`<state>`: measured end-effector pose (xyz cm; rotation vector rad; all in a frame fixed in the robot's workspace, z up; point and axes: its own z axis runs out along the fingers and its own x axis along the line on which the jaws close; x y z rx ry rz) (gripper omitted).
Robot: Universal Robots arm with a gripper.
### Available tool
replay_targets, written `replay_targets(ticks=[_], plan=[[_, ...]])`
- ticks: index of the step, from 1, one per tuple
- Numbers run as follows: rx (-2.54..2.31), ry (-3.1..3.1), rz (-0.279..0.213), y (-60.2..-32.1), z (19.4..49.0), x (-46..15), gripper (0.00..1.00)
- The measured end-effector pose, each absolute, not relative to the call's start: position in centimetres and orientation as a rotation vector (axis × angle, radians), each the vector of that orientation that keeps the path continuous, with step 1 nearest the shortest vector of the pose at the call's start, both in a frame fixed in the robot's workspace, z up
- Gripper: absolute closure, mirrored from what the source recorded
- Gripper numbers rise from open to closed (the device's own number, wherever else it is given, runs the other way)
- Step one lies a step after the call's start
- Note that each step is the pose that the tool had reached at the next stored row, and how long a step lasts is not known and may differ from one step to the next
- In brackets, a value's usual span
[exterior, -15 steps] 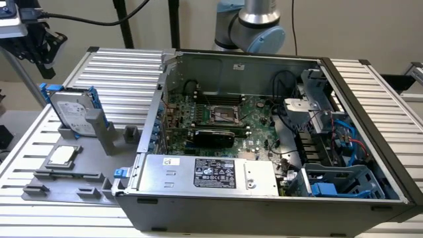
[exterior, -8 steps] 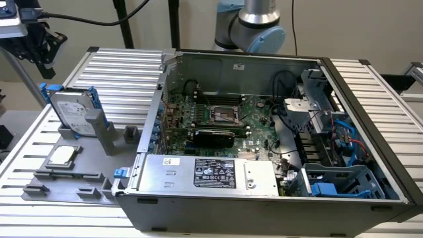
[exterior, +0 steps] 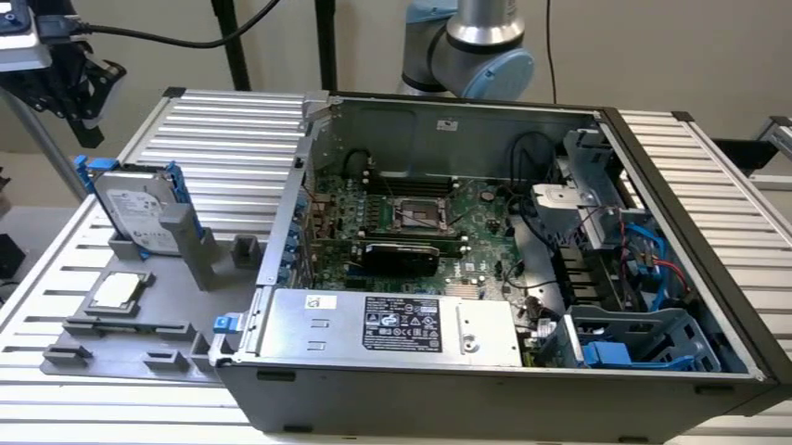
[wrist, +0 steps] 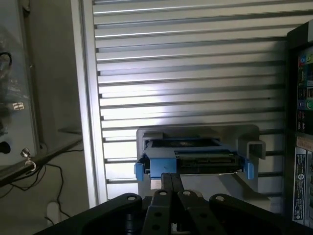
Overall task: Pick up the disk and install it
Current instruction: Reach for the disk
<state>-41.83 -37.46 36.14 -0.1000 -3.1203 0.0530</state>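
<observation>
The disk (exterior: 134, 211) is a silver-grey drive with a white label, clipped in a blue frame. It stands on edge in a slot of the grey fixture (exterior: 124, 343) at the exterior view's left. In the wrist view the disk (wrist: 193, 159) lies just beyond my fingertips, edge-on, with its blue clips at both ends. My gripper (exterior: 84, 125) hangs above the disk, a little toward the exterior view's left, and does not touch it. Its fingers (wrist: 172, 188) sit pressed together, shut, with nothing between them.
The open computer case (exterior: 495, 389) fills the middle and right, with the motherboard (exterior: 415, 222), a power supply (exterior: 384, 323) and a blue drive cage (exterior: 644, 338) inside. A small square silver chip (exterior: 118, 289) rests on the fixture. Ribbed aluminium table (exterior: 223, 120) surrounds everything.
</observation>
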Motion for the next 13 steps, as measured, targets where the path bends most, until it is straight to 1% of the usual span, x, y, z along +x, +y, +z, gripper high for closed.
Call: replay_targets(ticks=[13], plan=[[0.234, -3.117, 0.056, -37.42, 35.97, -41.83, 1.00]])
